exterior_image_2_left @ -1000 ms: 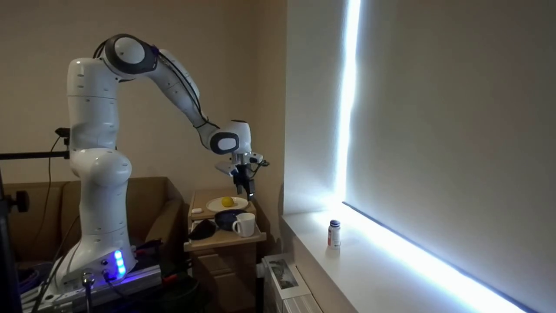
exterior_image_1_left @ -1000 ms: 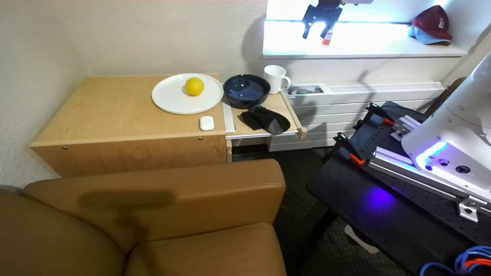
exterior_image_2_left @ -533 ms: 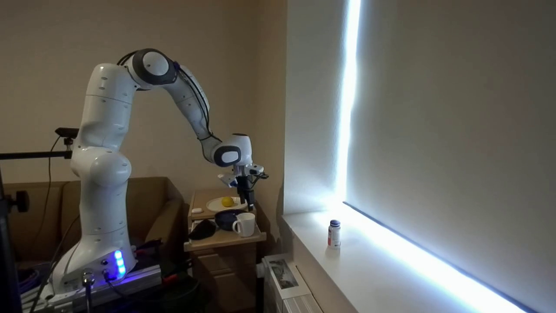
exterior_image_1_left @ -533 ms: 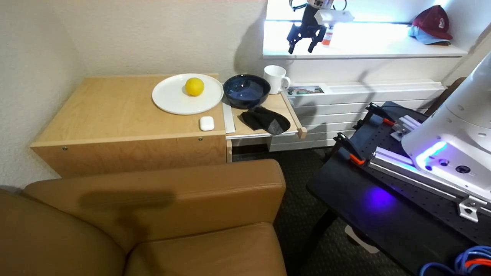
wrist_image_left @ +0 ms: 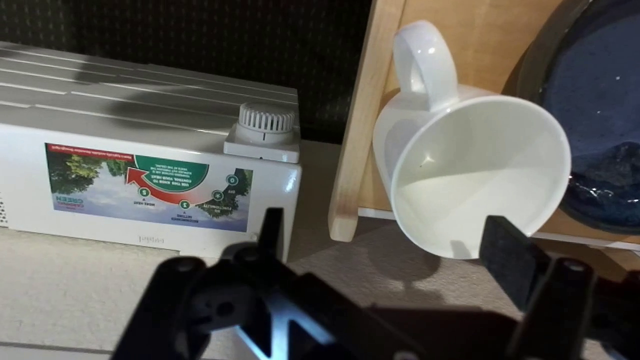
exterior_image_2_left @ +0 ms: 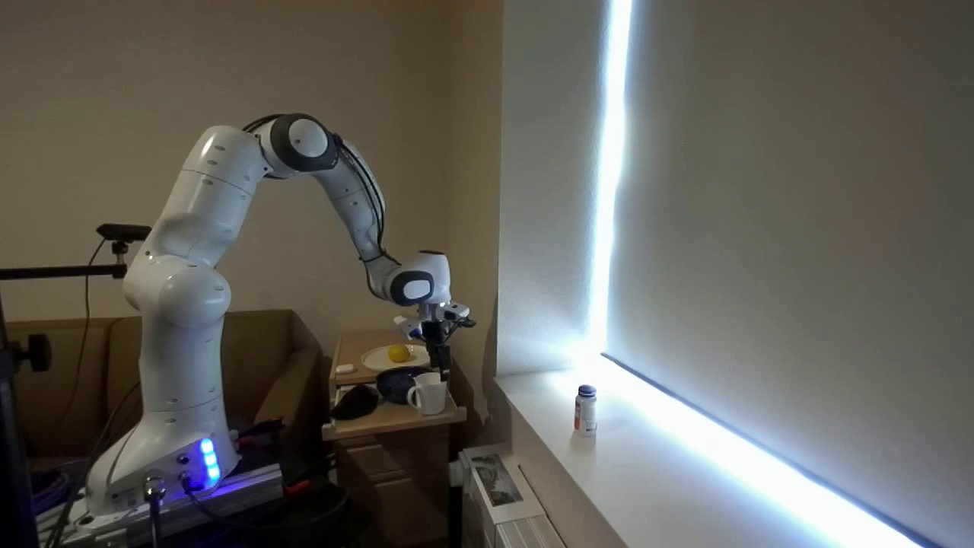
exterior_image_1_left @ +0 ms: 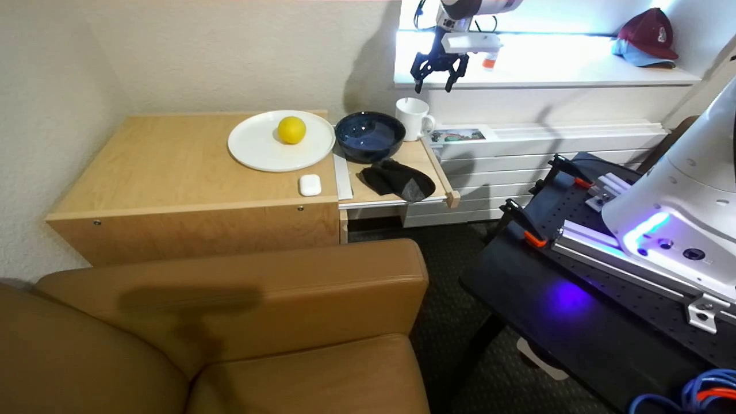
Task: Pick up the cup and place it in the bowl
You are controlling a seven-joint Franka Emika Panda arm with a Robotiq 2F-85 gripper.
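I have the claw (exterior_image_1_left: 433, 88) above the mug (exterior_image_1_left: 410, 119), its jaws spread wide. By the wrist view, mug off-centre, rim partly behind one fingertip; contact I can't tell. Mug upright on the pull-out shelf (exterior_image_1_left: 417, 154), just beside the blue-black bowl (exterior_image_1_left: 369, 138).

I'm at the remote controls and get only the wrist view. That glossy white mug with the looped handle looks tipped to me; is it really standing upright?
Observer: Yes, both exterior views show the mug upright.
Visitor: And past the round, dark blue glazed bowl, on the side away from the mug?
Observer: A flat, round white plate with a round yellow object on it.
Visitor: Is anything else close to the bowl?
Observer: Yes, a crumpled black item, probably cloth.
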